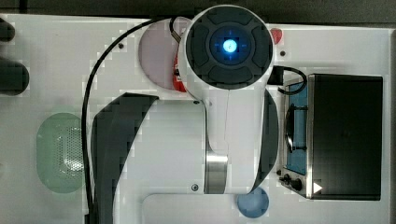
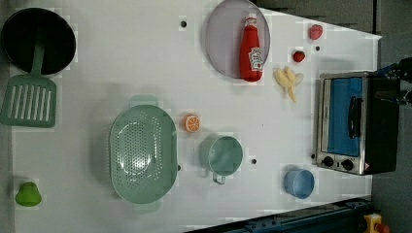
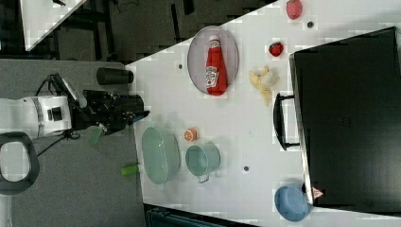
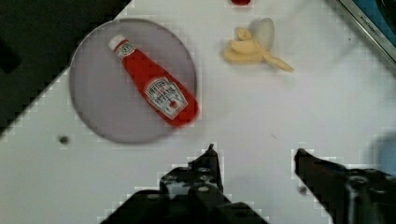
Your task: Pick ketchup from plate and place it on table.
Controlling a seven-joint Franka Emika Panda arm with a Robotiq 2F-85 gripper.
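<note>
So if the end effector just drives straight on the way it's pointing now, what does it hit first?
Probably bare table. In the wrist view the open end effector points at white tabletop beside the plate, with the ketchup lying off to one side and the banana further out. Depth is unclear, so that's a best guess.

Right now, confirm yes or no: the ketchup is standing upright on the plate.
No. In the left view the ketchup lies flat on its side on the plate, its label facing up and its base reaching the plate's rim.

one ketchup (image 2: pixel 250 48), one plate (image 2: pixel 221 41), perhaps two strawberries (image 2: pixel 299 56), one basket (image 2: pixel 142 154).
</note>
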